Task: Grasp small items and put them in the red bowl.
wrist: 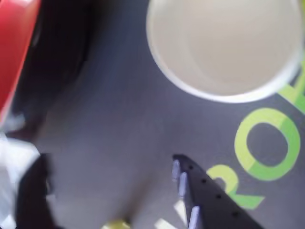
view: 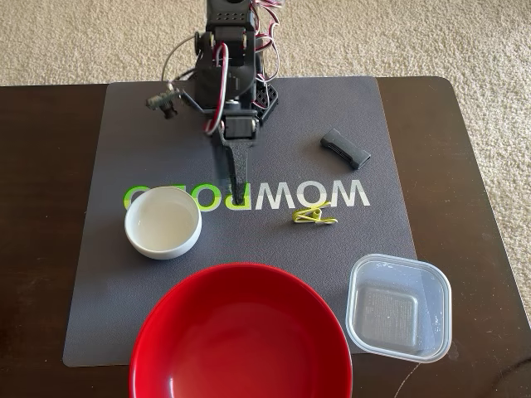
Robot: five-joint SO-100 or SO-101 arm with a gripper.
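In the fixed view the large red bowl [view: 239,336] sits at the front edge of the grey mat. The small white bowl [view: 163,221] stands behind it to the left. The yellow-green clothespin [view: 314,217] lies mid-mat, the dark grey oblong clip [view: 345,148] behind it to the right. The clear square container [view: 399,306] is at the front right. My gripper [view: 239,196] points down at the mat's lettering between the white bowl and the clothespin. It looks open and empty. The blurred wrist view shows the white bowl [wrist: 224,47], the red bowl's rim [wrist: 14,52], a dark finger [wrist: 200,191] and a bit of the clothespin [wrist: 116,223].
The grey mat [view: 116,274] lies on a dark wooden table [view: 41,249] with beige carpet around it. The arm's base [view: 228,75] and its loose cables stand at the mat's back edge.
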